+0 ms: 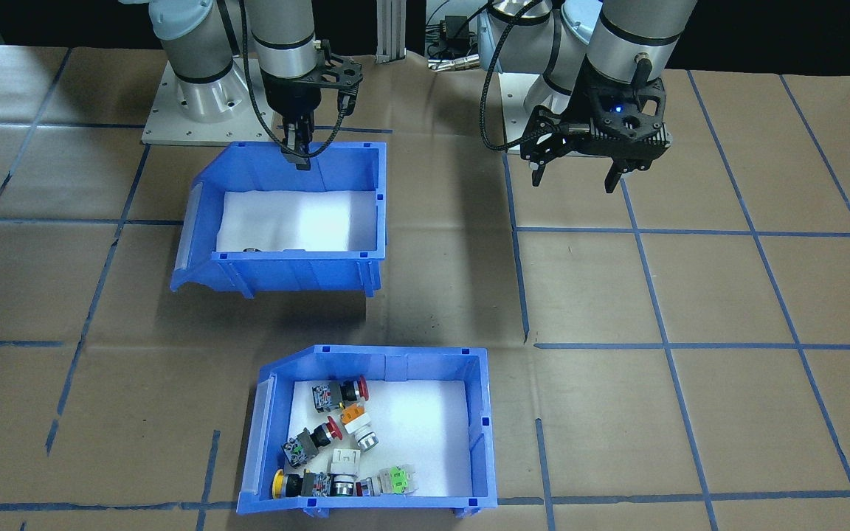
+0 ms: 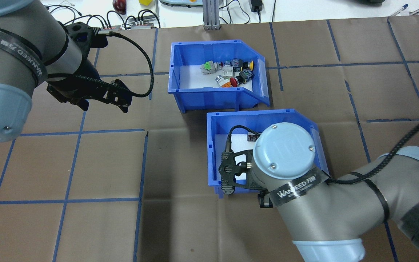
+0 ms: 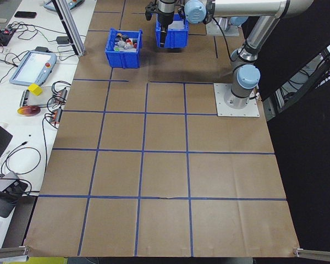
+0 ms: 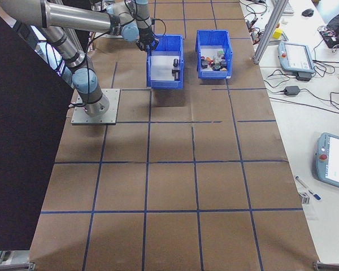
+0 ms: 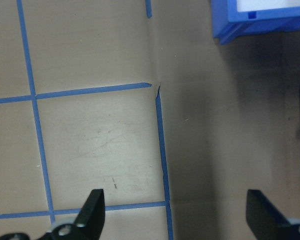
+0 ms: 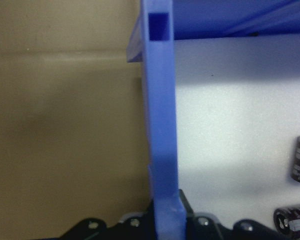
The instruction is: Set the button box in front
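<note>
One button box sits well apart from both pincers: right clamps other bin, left wide.

Two UR5e arms, silver-grey tubes w/ pale blue joint caps and black rings at the seams. Round blue-grey cap above right gripper w/ three small screws; black band just behind it marked "WANSEED" in white, same on a band further up near the left gripper. Black braided cable looping from each wrist to the black skeletal camera bracket just above the fingers. Left gripper: black, ribbed housing, small blue LED lit above the fingers, which are black, flat, tapered. Silver-grey square base plates w/ screw holes behind both grippers.
</note>
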Motion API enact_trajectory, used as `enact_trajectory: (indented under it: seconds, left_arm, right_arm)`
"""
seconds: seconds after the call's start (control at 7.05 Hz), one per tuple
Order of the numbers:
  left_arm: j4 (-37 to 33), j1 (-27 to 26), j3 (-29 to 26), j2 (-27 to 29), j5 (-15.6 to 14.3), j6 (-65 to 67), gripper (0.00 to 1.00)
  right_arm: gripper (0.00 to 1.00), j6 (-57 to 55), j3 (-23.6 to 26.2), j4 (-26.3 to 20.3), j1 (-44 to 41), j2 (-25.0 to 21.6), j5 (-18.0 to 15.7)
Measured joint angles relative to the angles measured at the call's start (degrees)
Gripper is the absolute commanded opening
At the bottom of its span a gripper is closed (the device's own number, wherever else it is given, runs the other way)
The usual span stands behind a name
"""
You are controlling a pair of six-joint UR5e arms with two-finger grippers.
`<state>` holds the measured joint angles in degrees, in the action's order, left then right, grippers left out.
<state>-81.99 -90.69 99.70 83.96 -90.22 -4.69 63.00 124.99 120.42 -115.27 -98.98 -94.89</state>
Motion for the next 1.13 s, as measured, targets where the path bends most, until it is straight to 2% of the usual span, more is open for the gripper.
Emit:
enact_trajectory:
  seconds: [0.28,0.57,0.71,0.85,1.13]
  left_arm:
    - [-0.5,0.0,-0.5,0.8,-0.2,0.1,1.0]
    - [-0.6,-0.1,-0.1,1.1,-2.6,0.2,1.0]
    - [-0.6,-0.1,0.1,1.2,-3.8,0.3,1.0]
    - [-0.6,-0.1,0.1,1.2,-4.2,0.4,1.0]
    - [-0.4,-0.1,0.1,1.3,-4.5,0.5,1.0]
  right_arm:
    - [0.09,-3.6,-0.6,4.1,-4.5,4.9,-1.0]
    - [0.11,-6.5,-0.7,6.0,-5.9,6.7,-1.0]
    - [0.77,-8.0,-0.7,7.0,-6.5,7.5,-1.0]
    - [1.0,-9.1,-0.7,8.0,-7.1,8.1,-0.9]
    - [1.0,-11.0,-0.7,8.8,-7.5,8.1,-0.9]
